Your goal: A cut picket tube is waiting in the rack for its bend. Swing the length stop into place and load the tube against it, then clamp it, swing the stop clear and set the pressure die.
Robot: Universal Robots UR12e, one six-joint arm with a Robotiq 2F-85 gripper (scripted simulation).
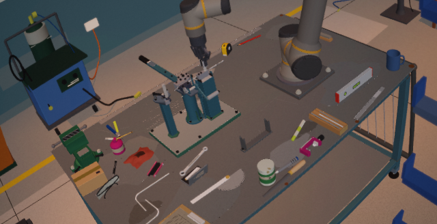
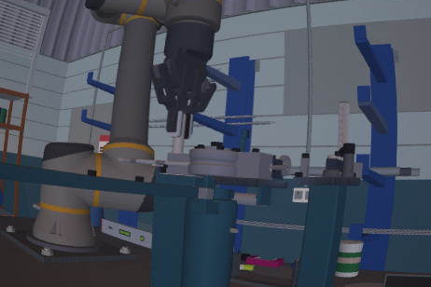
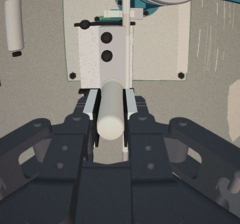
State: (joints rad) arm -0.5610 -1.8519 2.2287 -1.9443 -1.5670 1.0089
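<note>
The picket tube (image 3: 127, 46), a thin pale rod, lies along the top of the bender beside the round bend die (image 2: 218, 161), passing just right of a grey block. An upright white handle (image 3: 111, 109) stands on that block, and my gripper (image 3: 110, 114) is closed around it from above (image 2: 181, 125). The bender (image 1: 196, 94) sits on teal pedestals on a pale base plate, its long teal lever (image 1: 160, 68) reaching left. The swing stop post (image 1: 166, 105) stands at the left of the plate. The empty grey rack (image 1: 255, 137) sits on the table to the right.
A white-and-green can (image 1: 266, 172) stands near the front edge, with a wrench (image 1: 193, 161), protractor and pink clamp (image 1: 310, 145) around it. A green vise (image 1: 78, 146) sits at the left corner. The arm's base (image 1: 296, 65) is right of the bender.
</note>
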